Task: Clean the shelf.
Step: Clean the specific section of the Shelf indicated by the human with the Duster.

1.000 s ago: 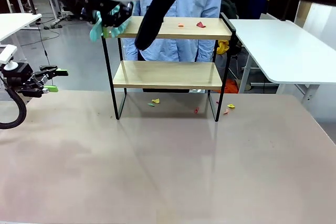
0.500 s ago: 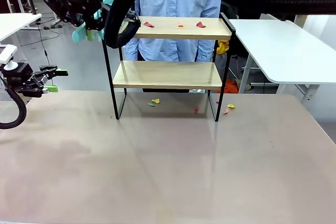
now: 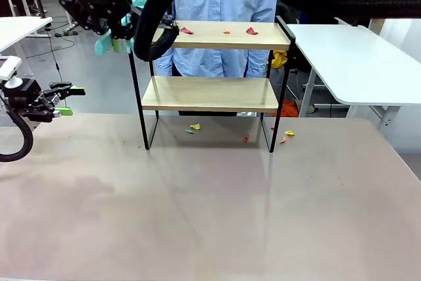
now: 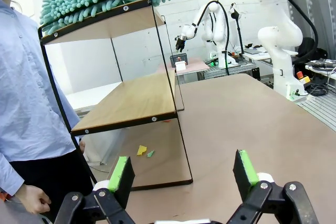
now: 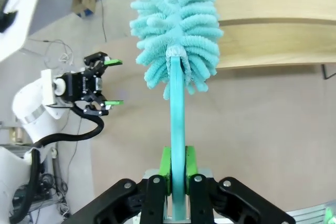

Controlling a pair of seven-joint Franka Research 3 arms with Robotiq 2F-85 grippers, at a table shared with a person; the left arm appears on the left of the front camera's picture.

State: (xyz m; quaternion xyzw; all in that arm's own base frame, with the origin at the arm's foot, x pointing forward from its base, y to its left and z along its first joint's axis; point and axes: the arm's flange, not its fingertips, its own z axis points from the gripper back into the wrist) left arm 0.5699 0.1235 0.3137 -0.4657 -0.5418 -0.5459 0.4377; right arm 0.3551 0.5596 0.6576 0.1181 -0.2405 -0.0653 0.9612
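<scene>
Front view, entry one: the shelf is standing near the far edge of the desk, roughly midway along it. A person in a blue shirt is waiting just behind it. Three paper scraps are lying on the top board, while the lower board is showing bare. More loose bits are lying on the desk between and beside the shelf's feet.

Entry two: the right claw is clamping the handle of a teal duster, with a green pad pressing it from each side. The duster's fluffy head is sitting at the left end of the top board. It is probably resting on the wood, though contact is hard to confirm.

Entry three: the left claw is hanging wide and holding nothing, by the desk's far left corner, well apart from the shelf.

Step in hand, as judged: a sweep of the top board is starting from its left end, with the scraps not yet cleared.

Next move, as judged: it is calling for a low, steady drag toward the right end. The head needs to stay down on the board and lift clear of the raised side rail there.
</scene>
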